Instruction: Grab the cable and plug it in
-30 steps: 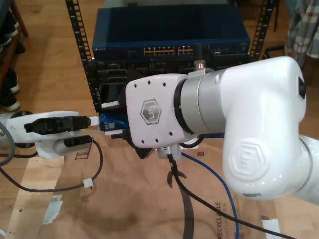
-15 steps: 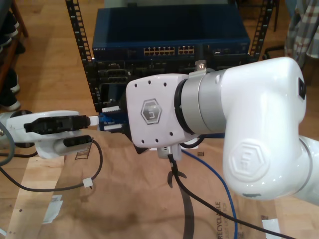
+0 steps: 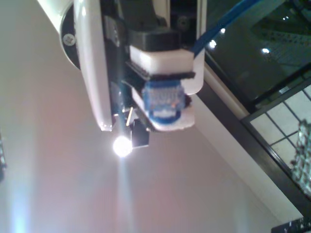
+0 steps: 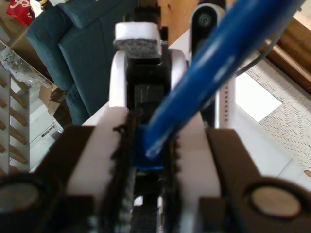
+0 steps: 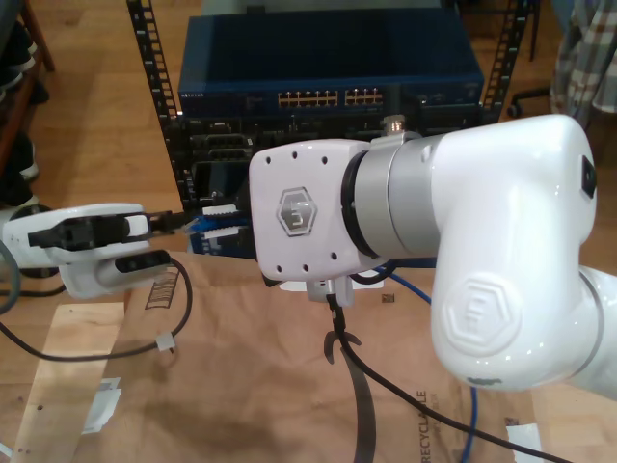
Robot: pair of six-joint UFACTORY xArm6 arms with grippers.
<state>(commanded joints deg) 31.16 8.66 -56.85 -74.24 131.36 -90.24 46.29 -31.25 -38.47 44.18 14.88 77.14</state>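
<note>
Cable (image 4: 218,63): thin and bright blue, clamped in my second gripper (image 4: 150,160). From the grip it runs back toward the second wrist camera.
Plug end (image 3: 165,99): the first wrist view sees a blue ribbed end head-on, pinched between two white pads, with the blue line leading away behind it.
Second gripper fingers (image 4: 192,145): white toothed pads drawn narrow, holding the cable between them.
First gripper (image 5: 169,221): it sits on the small white arm at the exterior view's left. Its dark tip points toward the exterior view's right and lies near a bit of blue beside the large arm's wrist. Its fingers are wide.
Large white arm (image 5: 501,260): it takes up the exterior view's right and centre. Its fingers show just left of its square wrist housing.
Cable slack: a blue stretch comes out below the large arm and runs down across the brown paper (image 5: 241,386) toward the exterior view's lower right.
Black cable (image 5: 362,405): thicker, hanging from the wrist housing and trailing over the paper.
Rack (image 5: 328,58): dark blue equipment with rows of ports, standing behind both arms, between perforated black rails.
Floor (image 5: 87,106): wood boards around the paper.
</note>
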